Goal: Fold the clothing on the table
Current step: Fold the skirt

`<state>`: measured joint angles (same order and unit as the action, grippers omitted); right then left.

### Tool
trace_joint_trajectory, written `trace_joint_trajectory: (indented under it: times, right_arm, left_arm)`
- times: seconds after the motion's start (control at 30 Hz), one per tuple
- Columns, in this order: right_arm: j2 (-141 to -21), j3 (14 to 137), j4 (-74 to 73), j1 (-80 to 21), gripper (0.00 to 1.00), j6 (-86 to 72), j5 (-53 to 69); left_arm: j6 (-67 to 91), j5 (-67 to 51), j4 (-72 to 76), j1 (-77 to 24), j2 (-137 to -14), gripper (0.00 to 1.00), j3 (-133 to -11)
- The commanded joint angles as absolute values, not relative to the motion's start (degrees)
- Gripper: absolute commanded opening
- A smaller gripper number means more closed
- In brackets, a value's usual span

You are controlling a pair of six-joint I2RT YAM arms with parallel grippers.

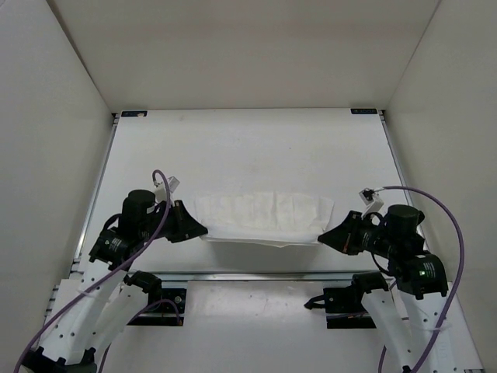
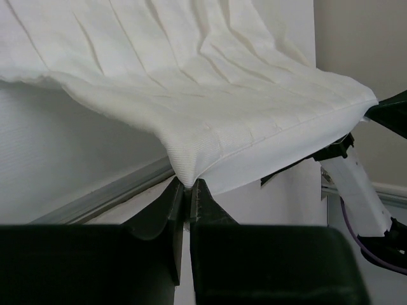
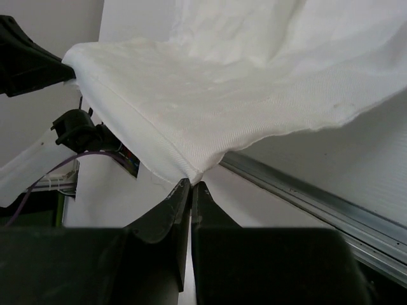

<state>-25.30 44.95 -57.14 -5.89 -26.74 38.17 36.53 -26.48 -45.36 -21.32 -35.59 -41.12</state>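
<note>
The clothing (image 1: 262,217) is a thin white piece of fabric, spread as a wide, shallow band across the near middle of the table (image 1: 248,148), stretched between the two arms. Its surface is finely crinkled, and faint straight crease lines run across it from near edge to far edge, side by side. The far edge looks slightly wavy. The near edge is straighter and throws a thin shadow on the table beneath it, so that side sits raised off the surface.

The left gripper (image 1: 203,230) is clenched on the near left corner of the fabric, its dark fingers pressed together with the corner pinched between their tips. The right gripper (image 1: 321,237) is clamped the same way on the near right corner. From each wrist view the cloth fans up and away from the pinched corner, and the edge running to the other gripper looks thick, as if more than one layer lies there. A metal rail (image 3: 305,194) runs just below the lifted edge.
</note>
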Motion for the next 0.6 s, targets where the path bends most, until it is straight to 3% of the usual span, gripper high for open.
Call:
trace_joint_trajectory:
  times: [0.0, 0.23, 0.3, 0.4, 0.57]
  right_arm:
    - [-24.5, 46.7, -62.1, -6.4, 0.0, -26.5, 34.2]
    - [-29.5, 41.1, -53.4, -13.1, 0.0, -31.8, 29.2]
    - [-33.6, 39.9, -51.2, -11.0, 0.0, -29.9, 29.3]
    - [-40.2, 38.1, -46.4, 1.4, 0.0, -25.6, 36.1]
    - [-48.9, 39.0, -34.1, 3.6, 0.01, -28.8, 35.6]
  left_arm:
    - [36.8, -23.6, -48.6, -20.6, -36.1, 0.0, -43.9]
    - [35.9, -24.6, -39.7, -18.2, -42.3, 0.0, -39.7]
    - [35.2, -23.9, -37.3, -17.7, -45.6, 0.0, -40.0]
    - [34.3, -24.4, -33.2, -16.4, -52.4, 0.0, -41.8]
    - [33.8, -22.7, -25.9, -15.6, -65.2, 0.0, -49.1]
